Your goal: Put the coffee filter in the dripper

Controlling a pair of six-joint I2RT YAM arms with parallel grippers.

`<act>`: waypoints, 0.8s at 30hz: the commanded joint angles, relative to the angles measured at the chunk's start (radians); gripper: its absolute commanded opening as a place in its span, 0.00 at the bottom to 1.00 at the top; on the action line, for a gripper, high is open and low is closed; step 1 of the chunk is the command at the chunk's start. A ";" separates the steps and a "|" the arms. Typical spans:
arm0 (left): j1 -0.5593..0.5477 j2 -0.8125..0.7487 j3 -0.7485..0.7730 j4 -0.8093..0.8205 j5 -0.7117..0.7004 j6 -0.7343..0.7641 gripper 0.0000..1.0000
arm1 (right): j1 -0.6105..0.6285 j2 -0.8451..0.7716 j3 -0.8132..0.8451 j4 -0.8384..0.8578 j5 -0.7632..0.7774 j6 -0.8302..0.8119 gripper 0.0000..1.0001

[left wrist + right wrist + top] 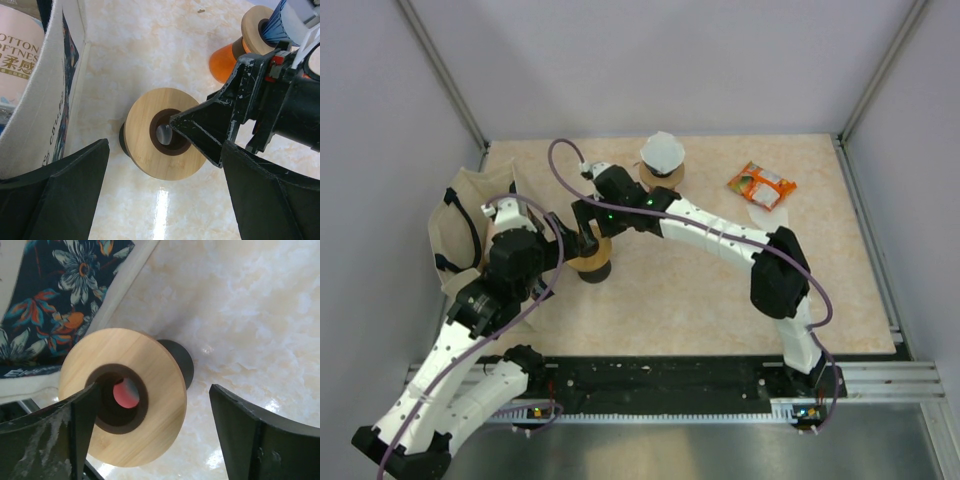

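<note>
A holder [590, 258] stands on the tabletop [700, 290] in the left half, just beside a cloth bag [455, 225] with a flowered lining. It has a flat wooden ring on top with a dark round hole in the middle, and a dark body below. No paper is seen in this hole; the right wrist view shows only something pinkish deep inside, and I cannot tell what it is.

The right gripper [585, 225] is directly over the holder with its fingers spread wide. In the right wrist view the wooden ring lies between the two fingers, and the left finger [50, 435] covers the edge of the ring near the hole. The left wrist view shows the tip of one right finger pointing at the edge of the hole. It holds nothing.

The left gripper [166, 150] is also fully spread and empty. It is above the holder on the bag side, and the ring shows in the gap between its fingers.

The white and blue dripper is near the far edge of the tabletop. It sits upright in the top of a second holder [662, 178] with an orange body and a wooden ring, apart from the first. An orange packet [761, 184] lies further right.
</note>
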 commanded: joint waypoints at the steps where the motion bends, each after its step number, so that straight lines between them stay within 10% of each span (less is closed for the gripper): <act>1: 0.004 0.006 0.011 0.040 0.008 -0.002 0.99 | 0.003 -0.058 0.066 0.015 0.059 -0.030 0.98; 14: 0.004 0.137 -0.014 0.299 0.289 0.053 0.99 | -0.176 -0.697 -0.601 0.121 0.339 0.060 0.99; 24: 0.004 0.288 -0.026 0.531 0.550 0.073 0.99 | -0.822 -1.136 -0.998 0.017 0.182 0.168 0.99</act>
